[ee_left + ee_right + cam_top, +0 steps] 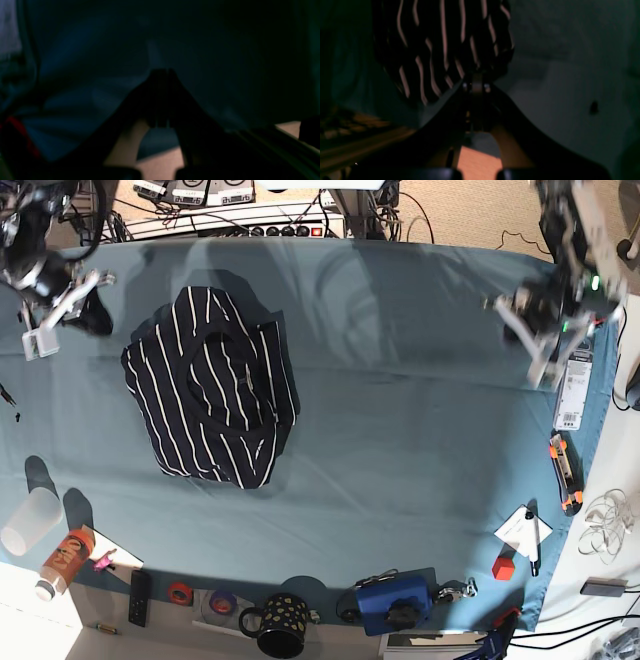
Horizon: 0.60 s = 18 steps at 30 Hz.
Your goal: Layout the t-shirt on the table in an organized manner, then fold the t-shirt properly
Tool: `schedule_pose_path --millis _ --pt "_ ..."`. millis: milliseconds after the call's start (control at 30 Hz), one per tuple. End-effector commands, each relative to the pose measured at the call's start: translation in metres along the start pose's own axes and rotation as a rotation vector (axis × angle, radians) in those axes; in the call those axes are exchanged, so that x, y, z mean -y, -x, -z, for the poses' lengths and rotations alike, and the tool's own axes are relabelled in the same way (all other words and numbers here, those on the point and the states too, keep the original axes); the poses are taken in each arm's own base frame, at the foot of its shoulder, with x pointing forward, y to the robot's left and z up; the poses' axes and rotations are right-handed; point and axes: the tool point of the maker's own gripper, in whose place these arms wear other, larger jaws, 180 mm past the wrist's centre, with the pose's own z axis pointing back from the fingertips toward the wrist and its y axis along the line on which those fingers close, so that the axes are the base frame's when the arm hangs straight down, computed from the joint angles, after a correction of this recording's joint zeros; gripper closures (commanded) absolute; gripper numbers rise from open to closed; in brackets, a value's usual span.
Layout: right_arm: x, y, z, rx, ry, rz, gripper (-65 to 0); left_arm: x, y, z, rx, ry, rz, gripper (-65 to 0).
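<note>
The t-shirt [210,390], dark with thin white stripes, lies in a compact folded bundle on the left half of the teal table [400,440]. It also shows in the right wrist view [440,42], just beyond the fingertips. My right gripper [85,310] hovers at the table's far left, apart from the shirt's left edge; its fingers [476,85] look shut and empty. My left gripper [512,315] hangs over the table's far right, well away from the shirt; in its dark wrist view the fingers [162,73] are shut over bare cloth.
A clear cup [25,520] and a bottle [62,555] stand at the front left. A remote [140,595], tape rolls [180,592], a mug [280,625] and a blue device [395,600] line the front edge. A white box [572,388], an orange cutter [565,470] and a red cube [505,565] lie at the right.
</note>
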Motion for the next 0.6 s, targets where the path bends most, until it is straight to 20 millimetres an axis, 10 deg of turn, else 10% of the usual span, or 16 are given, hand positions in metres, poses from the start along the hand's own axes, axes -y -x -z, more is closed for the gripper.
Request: schedule_pose_path --millis 0,333,567 --pt "-0.005 -0.008 -0.007 0.021 -0.002 -0.04 0.0 -0.005 -0.001 -0.011 0.02 -0.023 0.011 0.0" --pt "-0.026 0.05 -0.029 -0.173 -0.028 -0.05 0.0 -0.027 0.077 -0.072 -0.108 -0.14 -0.035 0.0" --pt "-0.045 0.107 -0.049 -0.331 -0.053 0.022 0.0 -0.003 0.156 -0.083 -0.273 -0.068 -0.123 0.0"
